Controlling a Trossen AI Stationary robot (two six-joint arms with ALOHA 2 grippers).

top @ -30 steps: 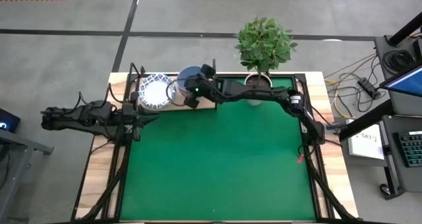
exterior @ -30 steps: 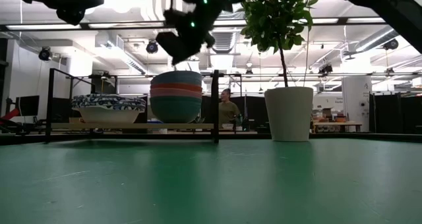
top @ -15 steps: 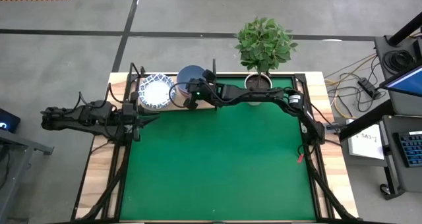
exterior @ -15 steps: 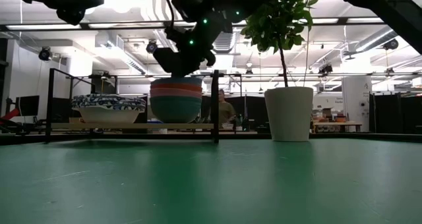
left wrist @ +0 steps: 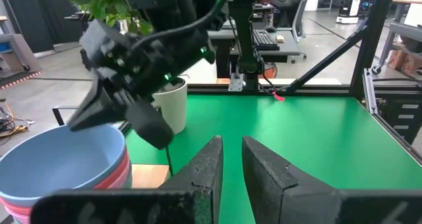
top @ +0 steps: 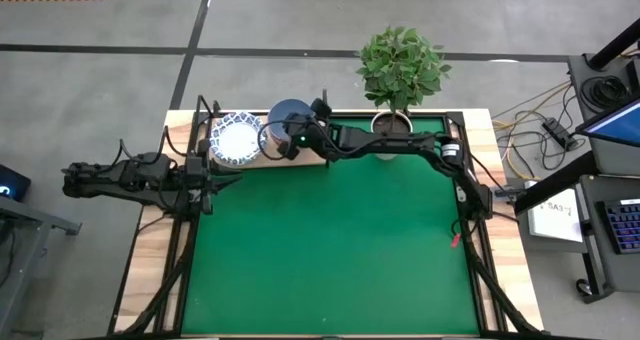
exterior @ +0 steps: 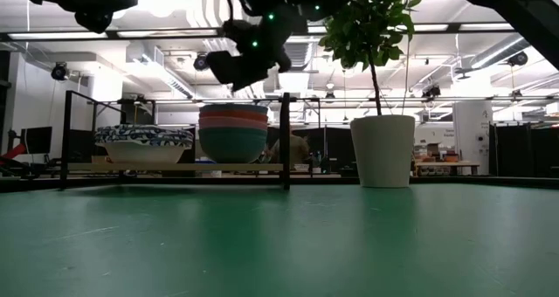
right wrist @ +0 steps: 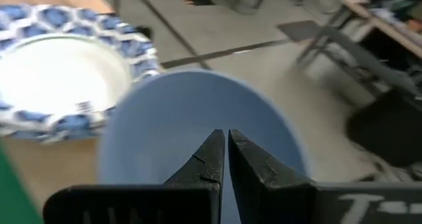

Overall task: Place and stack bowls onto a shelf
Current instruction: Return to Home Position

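Observation:
The shelf (top: 255, 162) stands at the table's far left, and its board (exterior: 175, 167) carries two stacks. White bowls with blue rims (top: 235, 140) (exterior: 144, 144) sit nested on its left part. The coloured stack (exterior: 233, 133) has the grey-blue bowl (top: 288, 113) (right wrist: 191, 118) on top, with pink, red and green below. My right gripper (exterior: 220, 72) (right wrist: 224, 141) hangs shut above the grey-blue bowl, clear of it. My left gripper (top: 228, 179) (left wrist: 231, 155) waits shut at the table's left edge, near the shelf's front.
A white plant pot (exterior: 383, 150) with a leafy plant (top: 400, 65) stands right of the shelf at the far edge. The shelf's black upright (exterior: 286, 140) rises beside the coloured stack. The green mat (top: 330, 250) spreads over the near table. A person sits in the room behind.
My right gripper dropped onto the coloured stack's top, then rose clear again and now hangs above it. The grey-blue bowl sits lower and deeper in the stack than a second ago.

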